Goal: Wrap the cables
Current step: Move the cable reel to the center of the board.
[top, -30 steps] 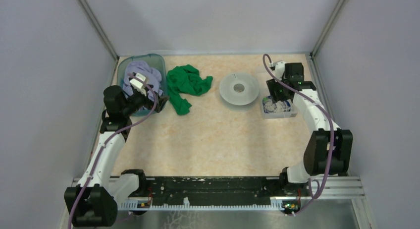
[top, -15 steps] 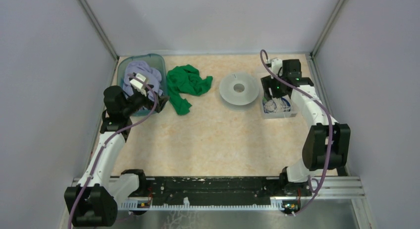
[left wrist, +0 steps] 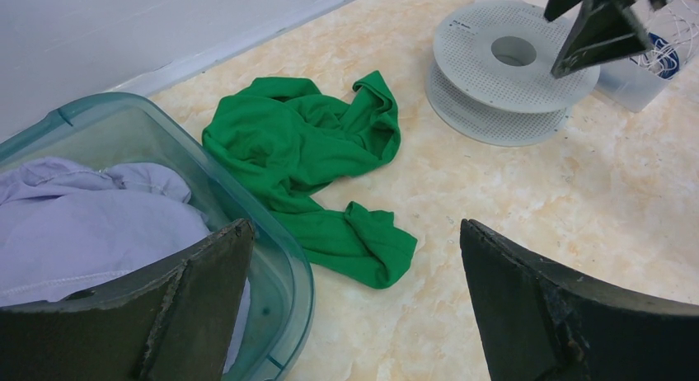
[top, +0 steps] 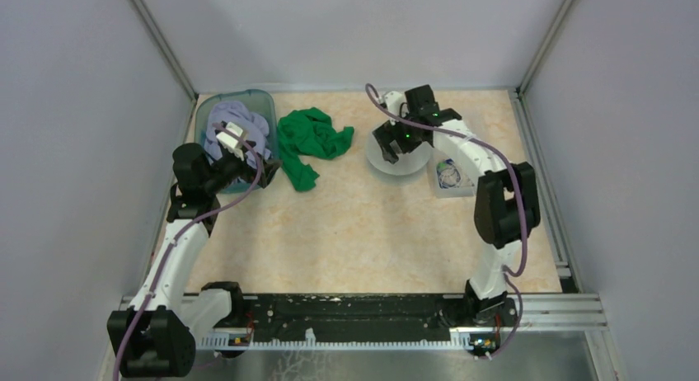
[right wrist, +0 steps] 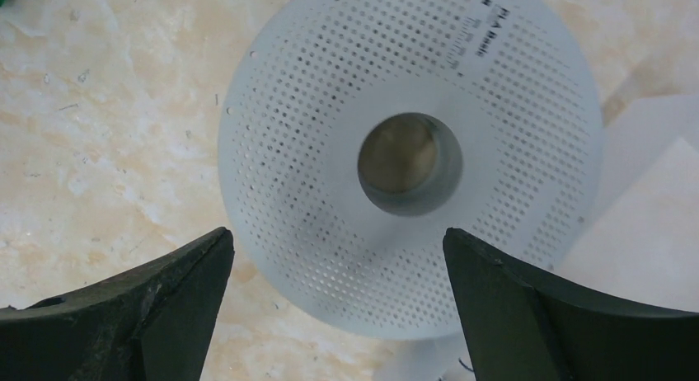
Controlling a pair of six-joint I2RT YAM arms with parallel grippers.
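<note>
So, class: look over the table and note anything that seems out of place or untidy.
The green cloth lies crumpled on the table beside the teal bin, not in it, while the lilac cloth sits inside. Nothing else stands out.

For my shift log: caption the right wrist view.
Open, empty right gripper hangs above the perforated grey spool on the marbled table.

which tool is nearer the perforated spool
Right. The right tool hovers directly over the spool; the left tool sits by the teal bin, beyond the green cloth.
</note>
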